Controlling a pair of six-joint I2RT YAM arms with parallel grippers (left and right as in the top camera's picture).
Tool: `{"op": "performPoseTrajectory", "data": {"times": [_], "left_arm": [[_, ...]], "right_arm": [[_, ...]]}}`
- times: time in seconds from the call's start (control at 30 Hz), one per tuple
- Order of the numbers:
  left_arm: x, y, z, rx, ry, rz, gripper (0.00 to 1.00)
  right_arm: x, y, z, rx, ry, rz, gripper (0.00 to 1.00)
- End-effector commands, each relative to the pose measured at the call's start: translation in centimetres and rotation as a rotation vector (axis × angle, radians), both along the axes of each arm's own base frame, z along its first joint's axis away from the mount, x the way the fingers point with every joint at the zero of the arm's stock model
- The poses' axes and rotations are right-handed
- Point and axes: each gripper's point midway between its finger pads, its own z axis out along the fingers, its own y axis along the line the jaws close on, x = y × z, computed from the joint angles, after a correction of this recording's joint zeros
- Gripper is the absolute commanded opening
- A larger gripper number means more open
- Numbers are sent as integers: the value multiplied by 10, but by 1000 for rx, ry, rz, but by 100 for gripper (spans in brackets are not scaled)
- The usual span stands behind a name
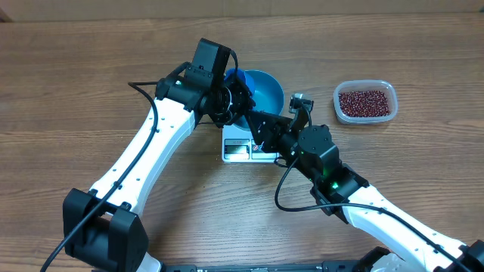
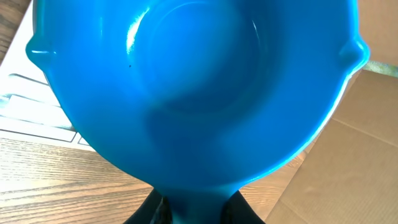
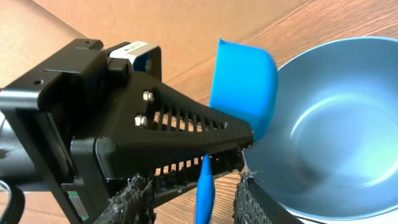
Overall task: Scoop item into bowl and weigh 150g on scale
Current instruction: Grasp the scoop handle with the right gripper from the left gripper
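Left gripper (image 2: 198, 208) clamps the handle of the scoop, near the scale (image 1: 238, 149). Handle of the scoop (image 3: 245, 81) stands between the fingers of the right gripper (image 3: 196, 199); whether it grips cannot be told.

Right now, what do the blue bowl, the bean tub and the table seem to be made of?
Bowl: likely plastic, glossy, with bright highlights.
Tub: clear plastic, see-through rim around the beans.
Table: wood or wood-look laminate, grain lines showing.
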Motion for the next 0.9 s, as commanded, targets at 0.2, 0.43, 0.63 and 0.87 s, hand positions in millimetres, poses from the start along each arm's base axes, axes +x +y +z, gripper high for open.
{"op": "performPoseTrajectory", "data": {"times": [0.2,0.43,0.63,0.87], "left_arm": [[3,-6,9,-25,-7,5,15],[3,-6,9,-27,-4,12,15],[3,-6,9,-29,-2,14,15],[3,-6,9,-28,-2,14,16]], "right_arm": [[9,6,7,27,-7,-16,44],[10,8,14,48,-28,-14,43],[11,10,12,50,-27,-15,37],[17,18,3,53,10,-9,27]]}}
